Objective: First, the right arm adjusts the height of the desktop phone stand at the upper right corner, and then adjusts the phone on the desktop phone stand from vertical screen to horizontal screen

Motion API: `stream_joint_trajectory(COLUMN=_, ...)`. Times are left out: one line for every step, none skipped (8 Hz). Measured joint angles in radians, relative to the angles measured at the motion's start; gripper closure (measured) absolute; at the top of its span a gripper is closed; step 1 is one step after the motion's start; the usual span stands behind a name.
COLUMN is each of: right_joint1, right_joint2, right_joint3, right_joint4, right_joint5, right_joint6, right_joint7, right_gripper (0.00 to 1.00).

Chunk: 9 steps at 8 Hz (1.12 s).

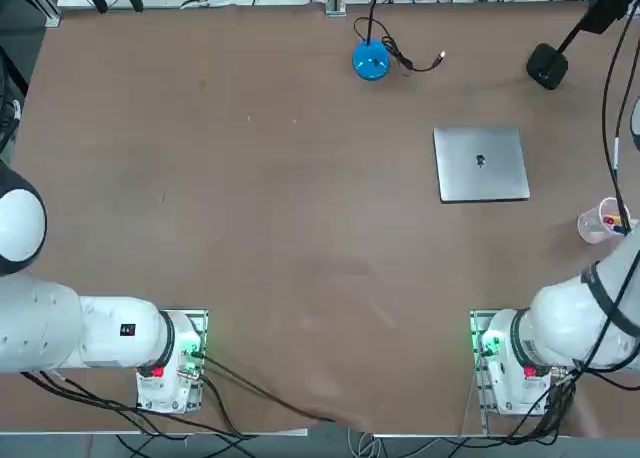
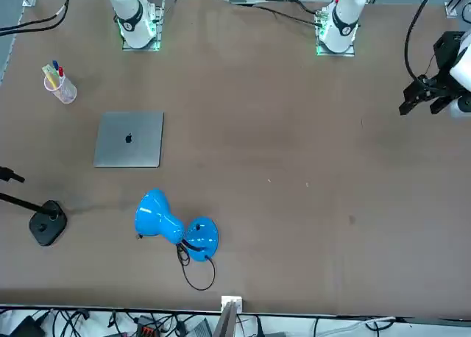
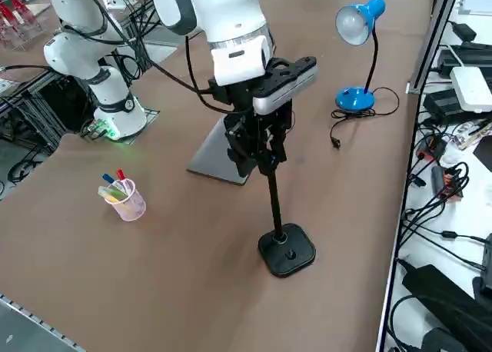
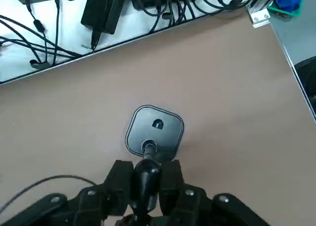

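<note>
Two fingers (image 4: 170,179) of the right gripper (image 4: 145,179) are seen closed on the upper pole of the one desktop phone stand (image 4: 154,130), with the pole pinched between them and the stand's base directly beneath on the table (image 4: 222,112). The stand is placed at the table's far right corner. The phone cannot be made out. Farther off lie one silver laptop (image 1: 481,164), one blue lamp (image 3: 355,29) and one cup of pens (image 3: 123,197).
</note>
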Motion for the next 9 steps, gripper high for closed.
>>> stream_joint_trajectory(right_joint1=0.0, right_joint2=0.001, right_joint3=0.001, right_joint4=0.0, right_joint5=0.0, right_joint6=0.0, right_joint7=0.0, right_gripper=0.67)
stream_joint_trajectory(right_joint1=0.0, right_joint2=0.001, right_joint3=0.001, right_joint4=0.0, right_joint5=0.0, right_joint6=0.0, right_joint7=0.0, right_gripper=0.67)
stream_joint_trajectory(right_joint1=0.0, right_joint2=0.002, right_joint3=0.001, right_joint4=0.0, right_joint5=0.0, right_joint6=0.0, right_joint7=0.0, right_gripper=0.67)
stream_joint_trajectory(right_joint1=0.0, right_joint2=0.003, right_joint3=0.001, right_joint4=0.0, right_joint5=0.0, right_joint6=0.0, right_joint7=0.0, right_gripper=0.67)
stream_joint_trajectory(right_joint1=0.0, right_joint2=0.003, right_joint3=0.001, right_joint4=0.0, right_joint5=0.0, right_joint6=0.0, right_joint7=0.0, right_gripper=0.67)
stream_joint_trajectory(right_joint1=0.0, right_joint2=0.004, right_joint3=0.001, right_joint4=0.0, right_joint5=0.0, right_joint6=0.0, right_joint7=0.0, right_gripper=0.67)
stream_joint_trajectory(right_joint1=0.0, right_joint2=0.006, right_joint3=0.001, right_joint4=0.0, right_joint5=0.0, right_joint6=0.0, right_joint7=0.0, right_gripper=0.67)
stream_joint_trajectory(right_joint1=0.0, right_joint2=0.008, right_joint3=0.001, right_joint4=0.0, right_joint5=0.0, right_joint6=0.0, right_joint7=0.0, right_gripper=0.67)
stream_joint_trajectory(right_joint1=0.0, right_joint2=0.009, right_joint3=0.001, right_joint4=0.0, right_joint5=0.0, right_joint6=0.0, right_joint7=0.0, right_gripper=0.67)
